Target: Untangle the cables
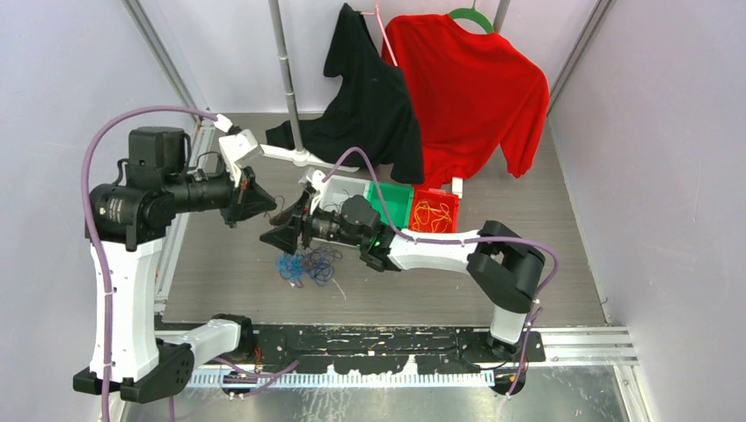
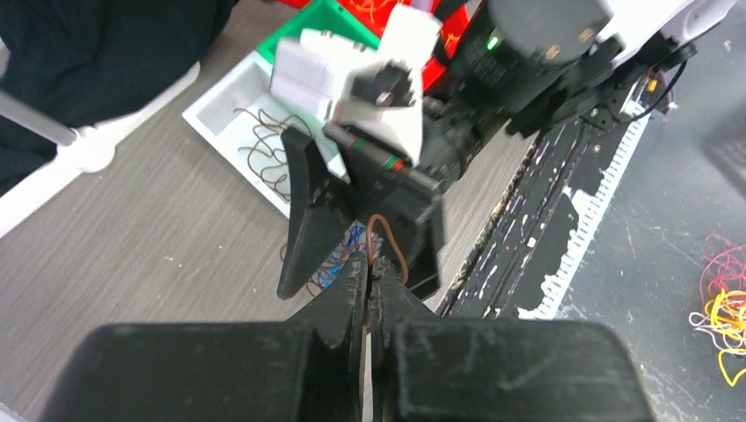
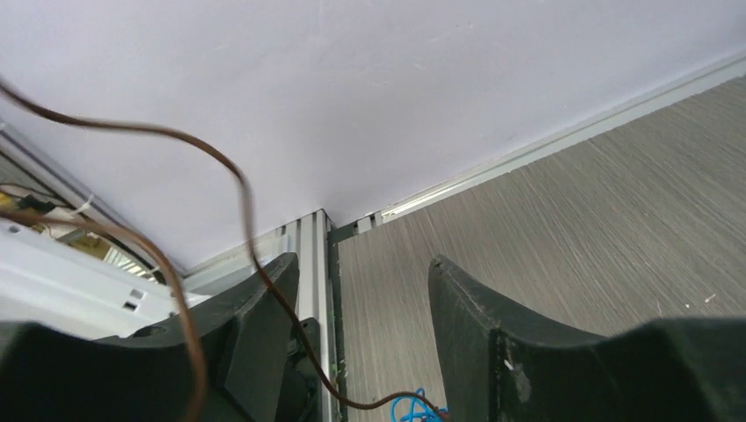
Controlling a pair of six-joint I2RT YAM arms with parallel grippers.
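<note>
pinching a brown cable (image 2: 388,236), the closed left claw (image 2: 369,268) holds it above the blue tangle (image 1: 295,265) mid-frame on the tabletop (image 1: 528,264), likely so the right claw (image 3: 365,281), jaws apart, can take it.

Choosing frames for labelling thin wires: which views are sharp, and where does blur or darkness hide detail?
Top external: evenly lit, sharp, no glare; the cable tangle reads clearly. Left wrist: the left gripper is dark and blurred up close, the brown cable at its tips soft but legible. Right wrist: brown cable blurred near the lens, right gripper dark, table grain sharper.
</note>
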